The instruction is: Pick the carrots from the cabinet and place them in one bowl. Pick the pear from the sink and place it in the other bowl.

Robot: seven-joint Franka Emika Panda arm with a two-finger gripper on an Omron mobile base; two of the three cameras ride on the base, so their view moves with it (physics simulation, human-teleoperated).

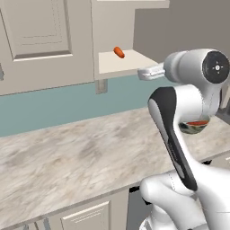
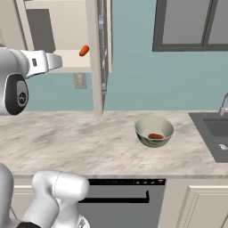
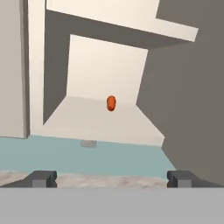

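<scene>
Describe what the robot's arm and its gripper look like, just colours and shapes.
The arm is glossy white with rounded, tube-like segments, a curved black stripe along one link, and round dark joint caps with a small cross-shaped mark. The gripper ends in two small, blocky dark grey finger tips. No cables are visible.

No text, label, brand, number or sign can be read in any of the views. The tall cream-beige cabinet (image 3: pixel 105 65) with its pale flat shelf carries no lettering, nor does the round deep bowl (image 2: pixel 154 132) with the cream interior that stands on the marbled tabletop (image 2: pixel 89 142) below and to the right of that cabinet.
</scene>
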